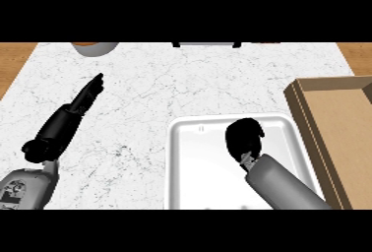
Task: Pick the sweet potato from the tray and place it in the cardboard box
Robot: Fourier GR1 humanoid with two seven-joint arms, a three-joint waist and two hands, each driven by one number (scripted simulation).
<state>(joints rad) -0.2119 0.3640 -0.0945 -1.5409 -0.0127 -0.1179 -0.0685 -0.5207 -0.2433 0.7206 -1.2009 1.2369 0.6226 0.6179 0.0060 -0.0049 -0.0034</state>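
Right hand [244, 138] is down over the tray [190, 162] now, forearm coming in from the lower right, fingers curled downward at the tray's upper middle. And the potato? I can't see it at all — no orange showing anywhere on the white. My guess is it's tucked under that curled hand, since nothing else lies on the bare tray floor around it, but whether the fingers are actually closed round it, I cannot tell from here.

Left hand [88, 95] is out on the marble counter [181, 83], well apart from the tray, fingers straight, holding nothing. Just resting.

The box [341, 133] sits just beside the tray on the right, open top, its near wall hard by the tray's rim. Short trip, then.

How will the potato handle? I'd expect something stiff and fairly dense, rounded, apt to roll on that smooth tray if nudged sideways. Not fragile. Best taken across its thick middle, fingers one side and thumb the other, rather than at a tapering end where it could slip out. It'll want lifting clear of the tray's lip and the box wall before it goes across.
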